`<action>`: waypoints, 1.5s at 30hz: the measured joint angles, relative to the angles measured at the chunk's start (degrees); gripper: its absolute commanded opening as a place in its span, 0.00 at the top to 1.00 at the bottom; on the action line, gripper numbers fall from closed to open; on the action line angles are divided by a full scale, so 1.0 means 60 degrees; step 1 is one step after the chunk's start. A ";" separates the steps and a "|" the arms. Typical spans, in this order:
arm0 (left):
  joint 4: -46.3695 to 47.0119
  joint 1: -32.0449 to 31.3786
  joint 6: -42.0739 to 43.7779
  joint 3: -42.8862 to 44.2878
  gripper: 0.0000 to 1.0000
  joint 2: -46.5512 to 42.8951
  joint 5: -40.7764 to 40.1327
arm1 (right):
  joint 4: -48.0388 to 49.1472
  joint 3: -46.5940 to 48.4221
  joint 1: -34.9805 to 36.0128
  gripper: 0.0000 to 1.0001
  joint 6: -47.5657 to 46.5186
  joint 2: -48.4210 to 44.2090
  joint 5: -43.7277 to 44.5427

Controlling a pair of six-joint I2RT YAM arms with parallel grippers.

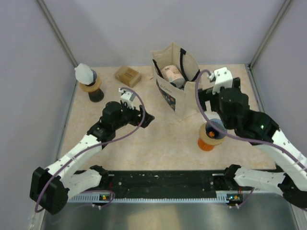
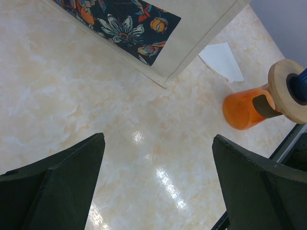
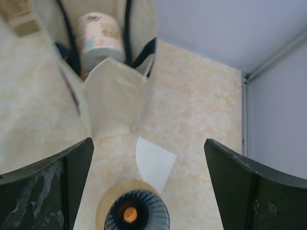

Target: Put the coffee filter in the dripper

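A white, fan-shaped coffee filter (image 3: 153, 165) lies flat on the table between the tote bag and the dripper; it also shows in the left wrist view (image 2: 221, 61). The dark blue ribbed dripper (image 3: 136, 211) sits in a wooden collar on an orange carafe (image 1: 209, 136). My right gripper (image 3: 148, 143) is open and empty, hovering above the dripper and filter. My left gripper (image 1: 147, 119) is open and empty over bare table, left of the bag. In the top view the right arm partly hides the filter.
A cream tote bag (image 1: 175, 79) with a floral patch stands at the back centre, a printed cup inside it. A brown box (image 1: 128, 75) and a second dripper stand with a white top (image 1: 88, 81) are at the back left. Walls enclose the table.
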 measured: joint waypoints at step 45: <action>-0.0004 0.0095 -0.0142 -0.0164 0.01 -0.0608 -0.0127 | 0.3945 -0.5147 -1.0131 0.56 0.4994 0.5082 -0.7147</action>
